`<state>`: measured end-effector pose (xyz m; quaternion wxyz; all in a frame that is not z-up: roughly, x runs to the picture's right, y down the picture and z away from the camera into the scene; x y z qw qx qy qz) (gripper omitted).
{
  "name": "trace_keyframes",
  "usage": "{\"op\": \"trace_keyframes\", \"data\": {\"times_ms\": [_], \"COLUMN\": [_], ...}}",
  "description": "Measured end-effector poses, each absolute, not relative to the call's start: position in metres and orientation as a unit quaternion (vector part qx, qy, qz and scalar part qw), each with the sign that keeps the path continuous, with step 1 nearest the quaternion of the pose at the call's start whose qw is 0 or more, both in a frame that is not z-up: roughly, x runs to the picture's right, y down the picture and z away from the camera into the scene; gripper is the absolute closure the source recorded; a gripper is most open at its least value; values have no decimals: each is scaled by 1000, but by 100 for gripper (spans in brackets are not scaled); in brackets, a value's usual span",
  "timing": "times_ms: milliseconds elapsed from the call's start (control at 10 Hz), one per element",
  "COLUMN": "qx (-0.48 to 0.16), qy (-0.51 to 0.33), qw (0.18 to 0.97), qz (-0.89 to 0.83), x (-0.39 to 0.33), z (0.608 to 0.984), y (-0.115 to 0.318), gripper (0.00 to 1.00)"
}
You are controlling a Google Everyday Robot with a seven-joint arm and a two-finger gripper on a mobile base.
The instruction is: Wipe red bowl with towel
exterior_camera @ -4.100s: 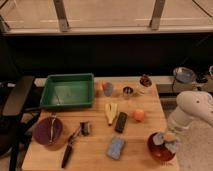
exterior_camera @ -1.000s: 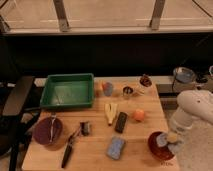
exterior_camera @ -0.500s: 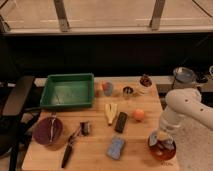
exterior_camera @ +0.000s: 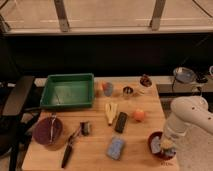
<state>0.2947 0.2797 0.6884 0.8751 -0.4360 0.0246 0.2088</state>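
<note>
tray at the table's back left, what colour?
Green, seen in the camera view: the tray sits far from the gripper, which is over the red bowl front right.

No text, label or number can be read anywhere, perhaps because the view is so soft.

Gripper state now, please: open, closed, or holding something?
Gripper: over the red bowl at the table's front right, on the towel; finger state cannot be told.

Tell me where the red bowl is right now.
In the camera view, the red bowl sits at the table's front right corner, right of the blue sponge and below the orange, with the end effector over it.
</note>
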Motion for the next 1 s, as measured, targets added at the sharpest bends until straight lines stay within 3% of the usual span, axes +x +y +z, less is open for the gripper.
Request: {"op": "trace_keyframes", "data": {"times_ms": [400,700,1000], "qx": [-425,-423,-425], "qy": [49,43,28], "qw": [879,887,891], "qz": [212,178,158], "x": [320,294,271], "z": [693,709,708], "y": [256,234,243], "gripper": [100,100,100]}}
